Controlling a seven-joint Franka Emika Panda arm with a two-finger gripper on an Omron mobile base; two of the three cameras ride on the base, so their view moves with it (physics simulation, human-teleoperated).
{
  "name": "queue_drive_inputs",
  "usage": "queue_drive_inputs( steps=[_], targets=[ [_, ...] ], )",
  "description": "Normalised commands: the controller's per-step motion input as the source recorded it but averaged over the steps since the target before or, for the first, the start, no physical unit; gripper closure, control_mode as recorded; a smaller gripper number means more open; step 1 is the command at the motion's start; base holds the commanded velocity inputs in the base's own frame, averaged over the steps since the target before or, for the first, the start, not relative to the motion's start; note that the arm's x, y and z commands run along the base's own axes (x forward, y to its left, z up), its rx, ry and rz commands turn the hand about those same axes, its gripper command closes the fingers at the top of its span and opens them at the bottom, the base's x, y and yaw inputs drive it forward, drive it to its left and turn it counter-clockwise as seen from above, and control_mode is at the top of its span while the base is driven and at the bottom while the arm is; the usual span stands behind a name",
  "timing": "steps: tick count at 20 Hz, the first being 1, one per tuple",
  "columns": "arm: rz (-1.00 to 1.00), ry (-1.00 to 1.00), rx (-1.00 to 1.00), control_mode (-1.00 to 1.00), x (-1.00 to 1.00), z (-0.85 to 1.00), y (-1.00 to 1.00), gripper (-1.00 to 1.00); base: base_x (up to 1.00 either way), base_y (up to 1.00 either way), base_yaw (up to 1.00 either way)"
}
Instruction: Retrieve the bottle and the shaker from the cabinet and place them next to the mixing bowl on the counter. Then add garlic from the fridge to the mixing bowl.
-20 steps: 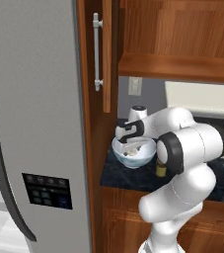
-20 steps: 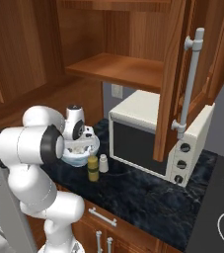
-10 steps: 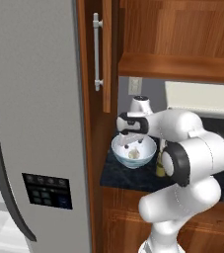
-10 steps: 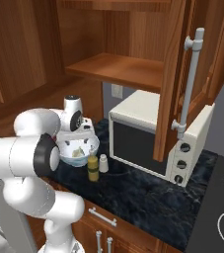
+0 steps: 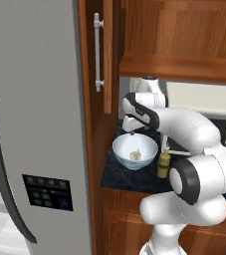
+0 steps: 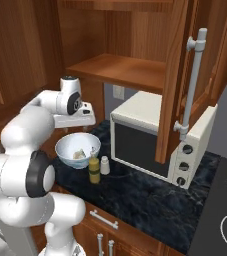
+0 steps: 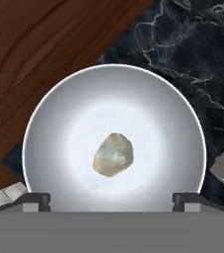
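**Claw open above the bowl, garlic lying inside**

The claw (image 7: 111, 200) hangs spread wide and empty directly over the mixing bowl (image 7: 44, 118), its two dark tips far apart at the bowl's near rim. A single pale garlic (image 7: 113, 154) lies loose at the bottom of the bowl, touching nothing but the bowl floor. In the right base view, the white bowl (image 6: 65, 145) sits on the dark marble counter (image 6: 150, 195), with the olive bottle (image 6: 94, 170) just beside its rim and the small white shaker (image 6: 105, 165) next to the bottle. A cream microwave (image 6: 135, 140) stands beyond them, under an open wooden cabinet (image 6: 115, 70). In the left base view, the grey fridge (image 5: 35, 124) stands left of the bowl (image 5: 122, 149).

The garlic looks placed, so the task seems essentially complete. The remaining risk, as a judgement: if the arm withdraws low or sideways, the hand could clip the bowl rim or knock over the tall bottle close beside it. Lifting straight up first would avoid that.
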Motion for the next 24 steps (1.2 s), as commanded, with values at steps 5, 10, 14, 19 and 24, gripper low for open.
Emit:
queue_drive_inputs(
  steps=[5,10,14,19,24],
  targets=[
    [-0.08,0.00,0.00,-1.00,-0.48,0.85,-0.20,-1.00,0.00,0.00,0.00],
    [-0.11,0.00,0.00,-1.00,-0.61,0.69,-0.10,-1.00,0.00,0.00,0.00],
    [-0.17,-0.07,0.00,-1.00,-0.82,0.17,-0.11,-1.00,0.00,0.00,0.00],
    [-0.20,-0.18,0.00,-1.00,-0.86,0.15,-0.05,-1.00,0.00,0.00,0.00],
    [-0.08,-0.26,0.00,-1.00,-0.69,0.55,0.00,-1.00,0.00,0.00,0.00]
  ],
)
